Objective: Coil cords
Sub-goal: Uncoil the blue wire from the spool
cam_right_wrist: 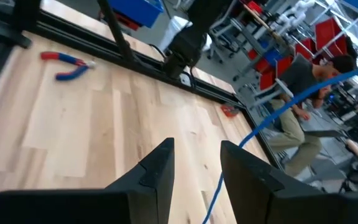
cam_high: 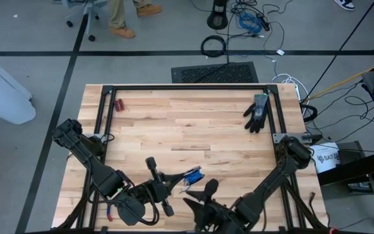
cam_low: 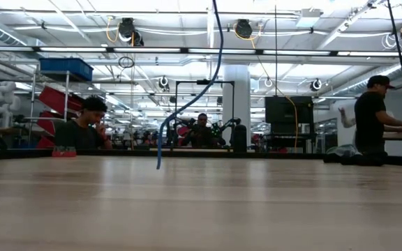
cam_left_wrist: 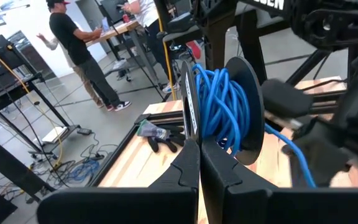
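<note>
blue cord wound on spool, pinched by left gripper, 6 o'clock of table. right gripper spread, empty. risk: loose tail unwinding if slack left unguided.

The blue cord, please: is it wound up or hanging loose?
Mostly wound: blue cord loops around a black spool at the left hand; one end dangles free in the low view.

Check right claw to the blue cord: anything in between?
Nothing visible. In the right wrist view the blue cord runs just beyond the open right claw over bare table. The red-handled pliers lie far off. The rest is wound up beside the shut left claw.
</note>
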You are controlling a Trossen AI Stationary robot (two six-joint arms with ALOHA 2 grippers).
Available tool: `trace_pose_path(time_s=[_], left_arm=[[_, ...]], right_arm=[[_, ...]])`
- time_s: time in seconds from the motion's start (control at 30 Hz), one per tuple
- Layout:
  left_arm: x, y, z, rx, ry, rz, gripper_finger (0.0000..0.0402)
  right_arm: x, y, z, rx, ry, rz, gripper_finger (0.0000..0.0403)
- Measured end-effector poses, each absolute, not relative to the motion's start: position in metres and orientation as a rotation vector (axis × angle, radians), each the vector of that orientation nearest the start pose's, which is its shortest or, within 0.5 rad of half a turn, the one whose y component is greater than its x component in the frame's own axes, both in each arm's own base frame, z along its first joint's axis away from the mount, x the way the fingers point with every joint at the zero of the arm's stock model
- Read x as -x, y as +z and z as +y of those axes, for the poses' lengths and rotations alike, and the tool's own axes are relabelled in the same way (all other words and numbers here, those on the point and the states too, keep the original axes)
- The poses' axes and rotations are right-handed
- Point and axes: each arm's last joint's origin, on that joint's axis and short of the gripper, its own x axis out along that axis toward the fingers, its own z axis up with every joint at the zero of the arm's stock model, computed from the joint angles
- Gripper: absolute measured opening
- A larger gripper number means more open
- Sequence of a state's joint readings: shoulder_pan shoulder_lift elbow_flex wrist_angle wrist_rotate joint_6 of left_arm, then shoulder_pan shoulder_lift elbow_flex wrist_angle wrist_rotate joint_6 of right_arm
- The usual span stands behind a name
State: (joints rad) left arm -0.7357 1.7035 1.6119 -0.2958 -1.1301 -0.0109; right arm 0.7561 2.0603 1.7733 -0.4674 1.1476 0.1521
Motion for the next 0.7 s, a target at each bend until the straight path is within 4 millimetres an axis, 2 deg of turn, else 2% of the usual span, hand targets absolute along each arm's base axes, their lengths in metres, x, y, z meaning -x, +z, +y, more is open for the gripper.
trace_pose_path(time_s=[0.2,0.5,0.7], left_arm=[[-0.298,0.372,-0.235,-0.302,0.391,0.230,0.0003],[-0.298,0.372,-0.235,-0.300,0.391,0.229,0.0003],[-0.298,0.372,-0.235,-0.299,0.391,0.228,0.0003]], right_arm=[[-0.353,0.267,0.282,0.472,-0.489,0.405,0.0116],[-0.354,0.268,0.278,0.477,-0.551,0.383,0.0115],[-0.358,0.268,0.273,0.477,-0.576,0.382,0.0077]])
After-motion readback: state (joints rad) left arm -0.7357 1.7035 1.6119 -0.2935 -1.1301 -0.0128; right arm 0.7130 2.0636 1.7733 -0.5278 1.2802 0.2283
